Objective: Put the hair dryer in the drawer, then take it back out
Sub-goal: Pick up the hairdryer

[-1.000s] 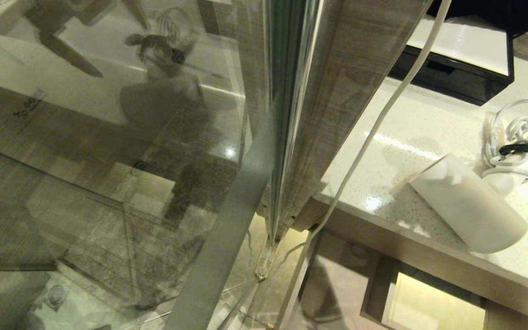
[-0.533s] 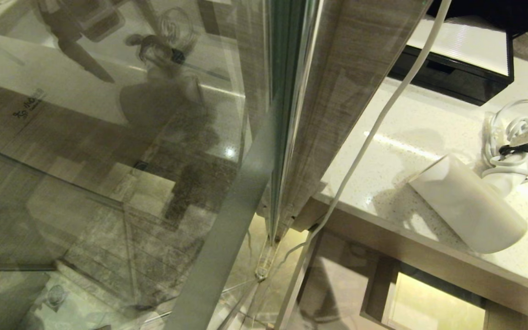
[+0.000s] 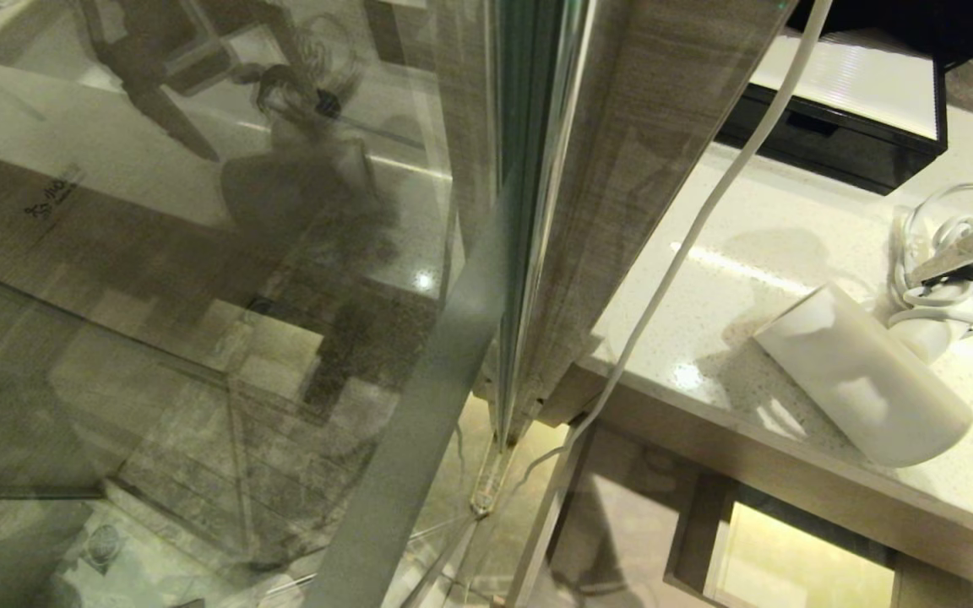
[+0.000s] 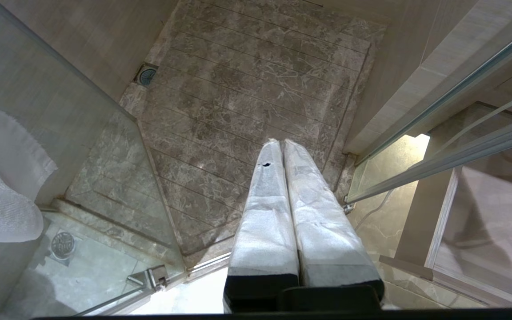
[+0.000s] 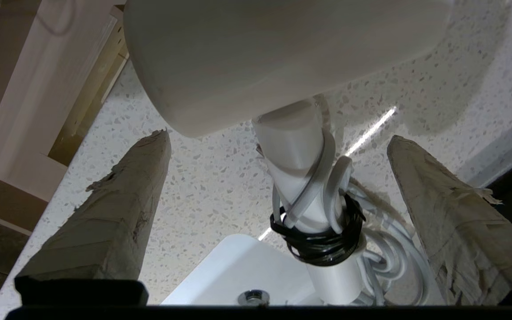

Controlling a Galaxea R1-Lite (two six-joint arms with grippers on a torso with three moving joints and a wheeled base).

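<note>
My right gripper (image 5: 278, 146): fingers spread wide, one on each side of the handle, not touching it | hair dryer (image 3: 862, 376): lies on the speckled countertop (image 3: 757, 245) near its front edge, corded handle between my fingers | my left gripper (image 4: 281, 143): fingers pressed together, over the shower floor (image 4: 256, 89)

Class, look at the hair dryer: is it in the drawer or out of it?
Out. The hair dryer lies on its side on the speckled countertop, with the right gripper open astride its handle.

Smooth matt white plastic hair dryer (image 3: 862, 388) on glossy speckled stone counter (image 3: 757, 245); frayed tape-wrapped pincer fingers (image 5: 109, 213)
</note>
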